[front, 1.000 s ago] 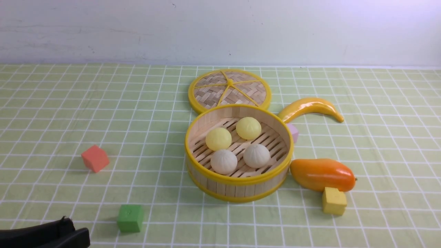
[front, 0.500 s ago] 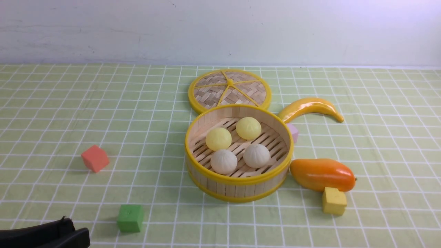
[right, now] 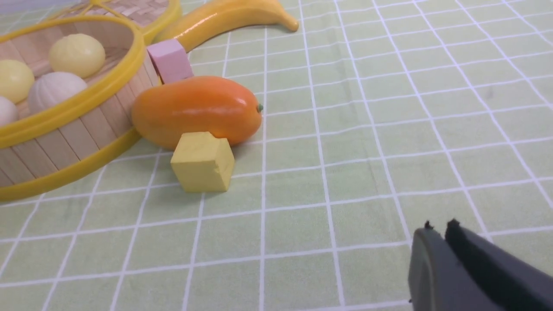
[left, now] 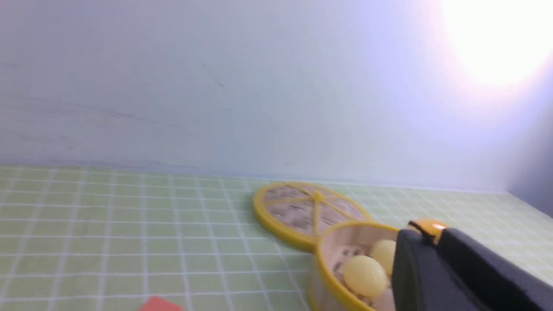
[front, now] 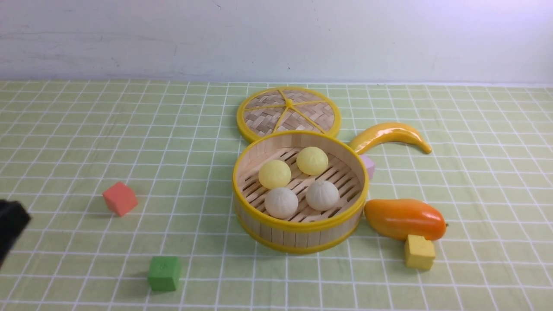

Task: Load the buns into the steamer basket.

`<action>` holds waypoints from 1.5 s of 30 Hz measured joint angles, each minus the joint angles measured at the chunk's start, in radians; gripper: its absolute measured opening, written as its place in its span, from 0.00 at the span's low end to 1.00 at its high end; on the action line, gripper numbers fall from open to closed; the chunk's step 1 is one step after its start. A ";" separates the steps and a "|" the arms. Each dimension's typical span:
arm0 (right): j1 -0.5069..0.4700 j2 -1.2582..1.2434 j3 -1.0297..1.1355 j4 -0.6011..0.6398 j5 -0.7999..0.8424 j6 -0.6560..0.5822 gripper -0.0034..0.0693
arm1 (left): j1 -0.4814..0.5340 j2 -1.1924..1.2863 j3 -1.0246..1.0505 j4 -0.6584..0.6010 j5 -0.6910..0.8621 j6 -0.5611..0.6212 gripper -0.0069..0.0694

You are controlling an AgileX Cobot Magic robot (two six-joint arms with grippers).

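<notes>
The steamer basket (front: 300, 224) sits upright, mouth up, all four buns (front: 281, 202) inside, pleats up (round, no long axis). It lies ahead of both grippers. Left gripper (left: 436, 242) is raised, jaws together; right gripper (right: 438, 233) low, jaws pressed together, empty.

Front camera looks forward across the table (front: 65, 129); both wrist cameras share its basket (front: 300, 235) (left: 328, 276) (right: 65, 129).
</notes>
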State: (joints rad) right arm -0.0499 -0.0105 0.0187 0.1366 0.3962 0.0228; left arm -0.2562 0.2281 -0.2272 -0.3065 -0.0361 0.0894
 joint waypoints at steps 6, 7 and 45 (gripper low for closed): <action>0.000 0.000 0.000 0.000 0.000 0.000 0.11 | 0.205 -0.202 0.208 0.131 0.093 -0.152 0.07; 0.000 0.000 0.000 0.000 0.000 0.000 0.12 | 0.217 -0.220 0.225 0.138 0.111 -0.163 0.07; 0.000 -0.001 0.000 0.000 0.000 0.000 0.19 | 0.230 -0.238 0.258 0.184 0.404 -0.296 0.07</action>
State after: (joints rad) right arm -0.0499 -0.0116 0.0187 0.1369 0.3962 0.0228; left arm -0.0264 -0.0099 0.0306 -0.1227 0.3683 -0.2066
